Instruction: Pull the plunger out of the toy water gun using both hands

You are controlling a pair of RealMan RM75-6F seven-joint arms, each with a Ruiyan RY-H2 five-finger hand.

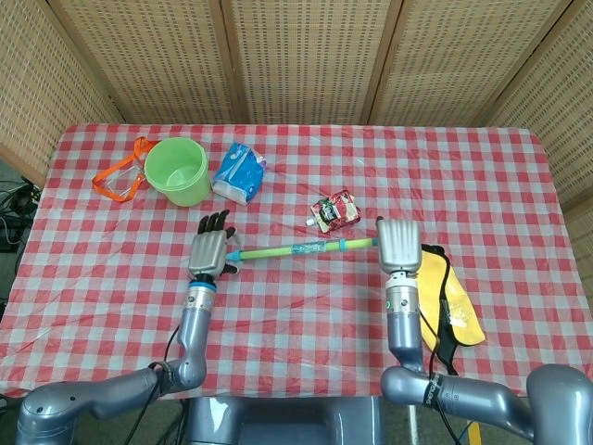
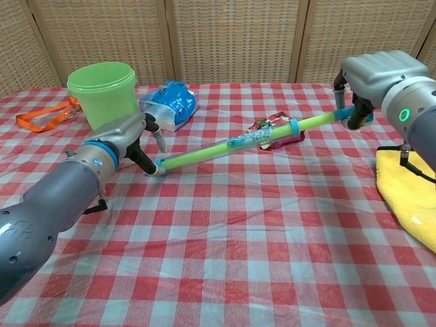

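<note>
Green gun gripped at its ends: left hand on tip, right hand on handle. Plunger appears unextracted; pull outstanding.

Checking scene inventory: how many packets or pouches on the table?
2: a blue packet right of the green bucket, and a red pouch behind the water gun. The hands or the yellow cloth may hide others.
</note>
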